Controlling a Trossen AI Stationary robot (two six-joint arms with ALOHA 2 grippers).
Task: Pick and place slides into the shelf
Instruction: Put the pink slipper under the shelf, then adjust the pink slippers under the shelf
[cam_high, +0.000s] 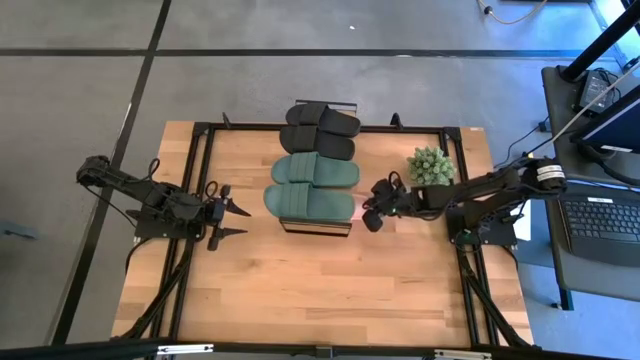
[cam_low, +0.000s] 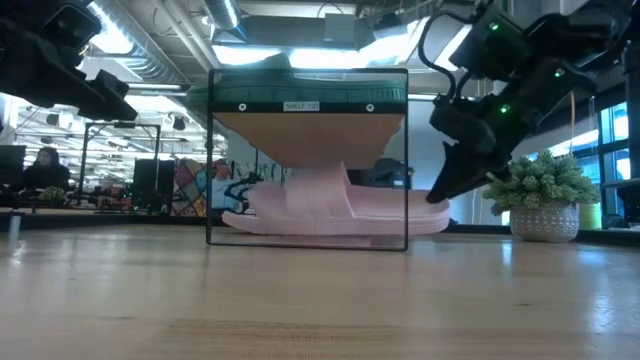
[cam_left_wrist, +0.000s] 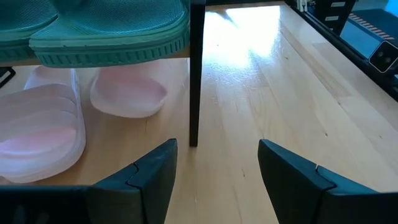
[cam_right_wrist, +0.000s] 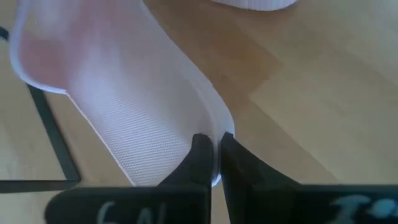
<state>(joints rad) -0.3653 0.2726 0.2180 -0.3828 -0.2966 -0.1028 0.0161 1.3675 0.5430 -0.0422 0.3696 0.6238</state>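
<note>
Pink slide (cam_right_wrist: 124, 93) on shelf's (cam_high: 318, 228) bottom level, heel rim pinched in right gripper (cam_right_wrist: 211, 158) at shelf's plant-side edge, long axis crosswise into shelf, so push inward falls to right arm; left gripper (cam_left_wrist: 214, 165) agape, opposite side.

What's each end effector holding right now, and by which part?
Right end effector pinches the pale pink slide by its sole's thin edge. Left end effector is open, holding nothing.
</note>
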